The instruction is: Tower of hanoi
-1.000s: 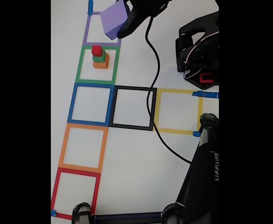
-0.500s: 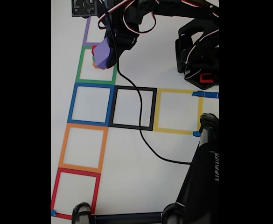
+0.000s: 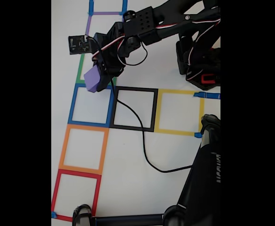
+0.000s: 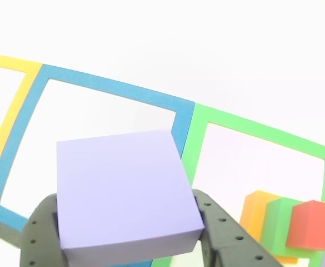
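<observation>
While one purple block [image 4: 126, 192] sits clamped, three stacked blocks [image 4: 293, 225] stand beside.

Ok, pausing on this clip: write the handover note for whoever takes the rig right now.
Gripper: shut on the purple block, fingers on both its sides, held above the boundary of the blue square and green square.
Stack of orange, green and red cubes stands in the green square.
Done: purple block picked up.
Left: set it down, then move the stack; the target square is unclear.
</observation>
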You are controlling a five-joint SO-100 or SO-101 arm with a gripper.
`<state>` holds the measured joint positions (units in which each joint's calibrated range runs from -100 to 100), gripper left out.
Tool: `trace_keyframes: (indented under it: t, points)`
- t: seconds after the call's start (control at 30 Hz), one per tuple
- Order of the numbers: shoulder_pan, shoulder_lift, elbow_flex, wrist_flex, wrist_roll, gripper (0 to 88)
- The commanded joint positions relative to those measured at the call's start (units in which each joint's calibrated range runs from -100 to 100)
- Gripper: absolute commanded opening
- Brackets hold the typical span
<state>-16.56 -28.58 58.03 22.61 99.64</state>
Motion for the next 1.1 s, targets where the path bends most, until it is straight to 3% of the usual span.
trace_keyframes:
  t: [0.0, 0.57, 1.07]
  points:
    - [-0.70, 4.80, 4.33, -19.53, 0.36, 13.8]
    - [-6.16, 24.98, 14.51, -58.00, 0.36, 13.9]
    - [-6.26, 31.69, 15.69, -63.50, 0.36, 13.9]
